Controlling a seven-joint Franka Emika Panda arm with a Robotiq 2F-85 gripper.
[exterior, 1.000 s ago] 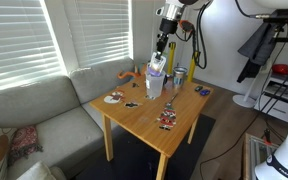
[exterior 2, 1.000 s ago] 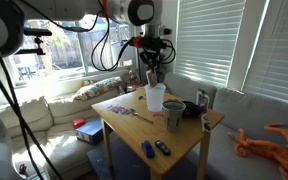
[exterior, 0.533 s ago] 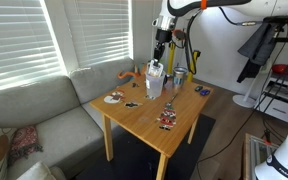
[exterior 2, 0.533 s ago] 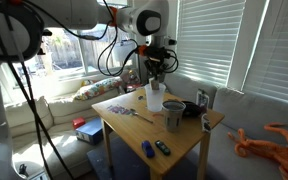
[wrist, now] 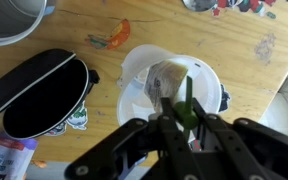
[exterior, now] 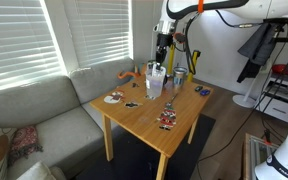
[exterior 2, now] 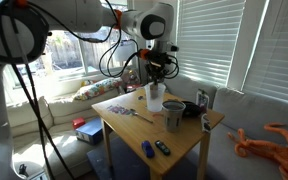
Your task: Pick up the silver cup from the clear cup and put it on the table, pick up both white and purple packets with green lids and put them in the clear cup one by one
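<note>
1. The pincer (wrist: 184, 118) is drawn narrow, and in the wrist view it appears to pinch a packet (wrist: 187, 98) by its green lid. The pouch's grey-brown body shows below the lid.
2. The clear cup (wrist: 129, 75) stands directly under the pincer. An exterior view shows the pincer (exterior: 164, 44) hanging above the rim, apart from it.
3. The held packet (wrist: 166, 78) is inside that cup, below the pincer.
4. The silver cup (wrist: 14, 18) is on the table (wrist: 84, 25), off to the side of the pincer and beyond a black case (wrist: 39, 95).
5. Risk: the held pouch is gripped only at the lid, so it may swing. It could then catch the rim and fall outside.
6. Risk: the held packet may jam inside, ride high, or tip the light cup if pushed down.
7. Risk: a drop from this height could bounce the packet out, so I judge lowering first to be safer.
8. No brand or writing is legible. The packet print and an orange sticker (wrist: 112, 38) on the table are too small to read.
</note>
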